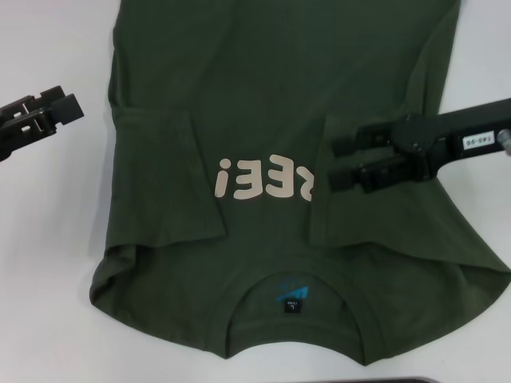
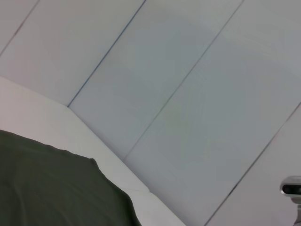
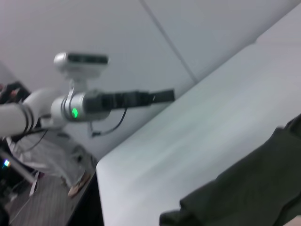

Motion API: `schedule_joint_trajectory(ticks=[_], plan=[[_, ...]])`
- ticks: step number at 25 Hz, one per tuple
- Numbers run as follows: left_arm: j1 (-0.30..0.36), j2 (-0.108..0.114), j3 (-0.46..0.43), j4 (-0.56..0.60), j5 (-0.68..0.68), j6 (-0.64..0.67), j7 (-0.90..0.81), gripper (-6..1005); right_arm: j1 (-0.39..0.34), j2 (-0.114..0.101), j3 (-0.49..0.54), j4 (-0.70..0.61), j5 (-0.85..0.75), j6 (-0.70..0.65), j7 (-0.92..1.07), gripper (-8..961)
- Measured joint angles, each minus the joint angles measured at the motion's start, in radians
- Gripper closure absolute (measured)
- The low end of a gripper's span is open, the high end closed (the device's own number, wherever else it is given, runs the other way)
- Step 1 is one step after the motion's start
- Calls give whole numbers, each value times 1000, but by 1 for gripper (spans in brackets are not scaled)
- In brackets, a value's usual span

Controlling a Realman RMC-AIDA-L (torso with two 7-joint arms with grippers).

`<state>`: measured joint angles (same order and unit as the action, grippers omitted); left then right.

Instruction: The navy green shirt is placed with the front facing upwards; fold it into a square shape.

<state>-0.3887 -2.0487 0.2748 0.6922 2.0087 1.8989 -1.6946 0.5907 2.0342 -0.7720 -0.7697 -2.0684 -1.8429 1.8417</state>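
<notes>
The navy green shirt (image 1: 271,96) lies flat on the white table, collar (image 1: 291,319) and neck tag nearest me. Both sleeves are folded inward over the body. The right sleeve flap (image 1: 335,215) covers the start of the cream lettering (image 1: 255,179). My right gripper (image 1: 329,163) hovers open over that flap's inner edge, nothing between its fingers. My left gripper (image 1: 70,102) is off the shirt over bare table at the left, open and empty. Each wrist view shows only a corner of the shirt (image 2: 47,188) (image 3: 244,188); the right wrist view also shows the left gripper (image 3: 157,96) far off.
White table (image 1: 48,239) surrounds the shirt on the left and right. A dark object's edge (image 1: 383,380) shows at the near table edge. Beyond the table's near left corner, the floor holds clutter (image 3: 51,155).
</notes>
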Motion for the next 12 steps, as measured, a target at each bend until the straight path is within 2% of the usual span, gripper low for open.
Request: schedule_joint_trajectory(ticks=[5,12], plan=[[4,1,-1,12,-2,18,3,216,-29,18,33,-3,0,56,-55,23],[9,-5,-4,18,-3,8,11,211,-24,-1,94,66,50,63,-109,27]])
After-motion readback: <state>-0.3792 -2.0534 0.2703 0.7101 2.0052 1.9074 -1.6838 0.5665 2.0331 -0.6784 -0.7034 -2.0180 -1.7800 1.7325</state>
